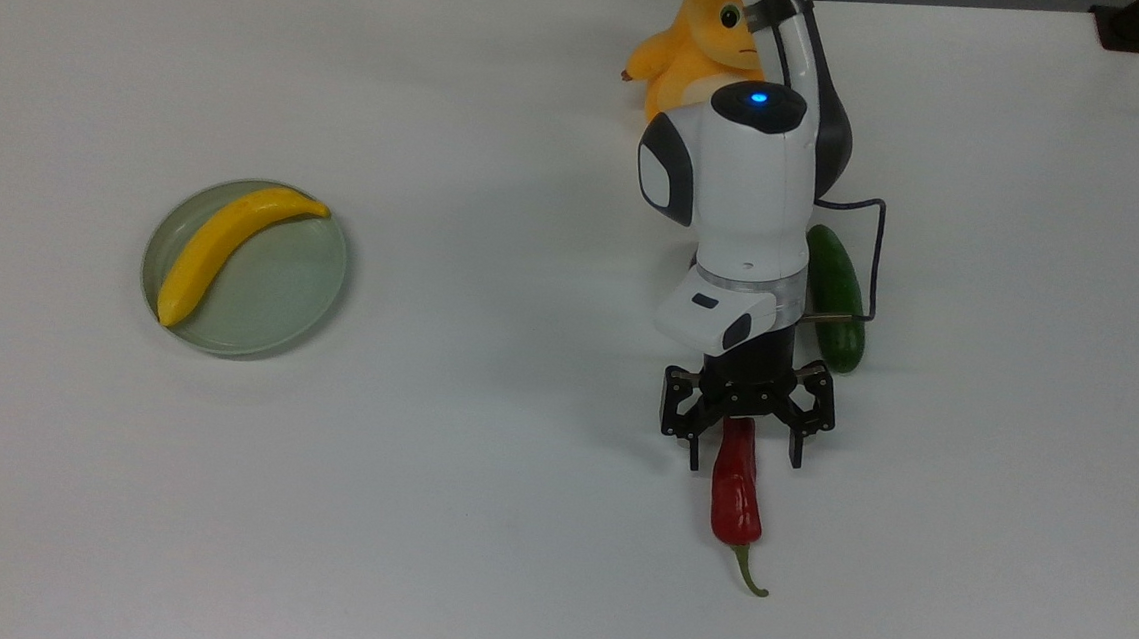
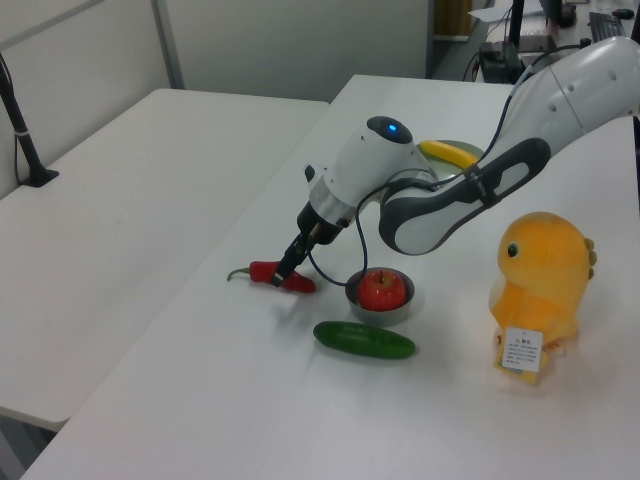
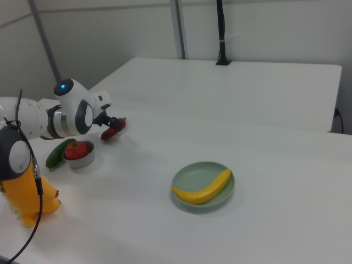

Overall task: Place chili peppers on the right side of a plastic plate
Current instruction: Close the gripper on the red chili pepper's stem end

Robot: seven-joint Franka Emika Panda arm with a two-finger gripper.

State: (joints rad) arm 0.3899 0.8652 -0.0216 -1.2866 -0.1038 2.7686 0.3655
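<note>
**Jaws straddling chili, plate far off**

Gripper (image 1: pixel 744 460) low over the tabletop (image 1: pixel 476 513), jaws spread wide, one finger either side of the chili pepper's (image 1: pixel 737 487) blunt end, not clamped. Chili lies flat on the tabletop (green stem pointing away from the arm). Plastic plate (image 1: pixel 296 285) well apart toward the top view's left, banana (image 1: pixel 219 245) lying in it. Cucumber (image 1: pixel 837 298) beside the arm.

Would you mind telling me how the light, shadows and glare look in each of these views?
Top view: soft even light, a faint shadow on the table beside the gripper, small highlights on the chili pepper. Left view: diffuse shadow under the cucumber. Right view: gentle sheen on the plastic plate, no harsh glare.
</note>
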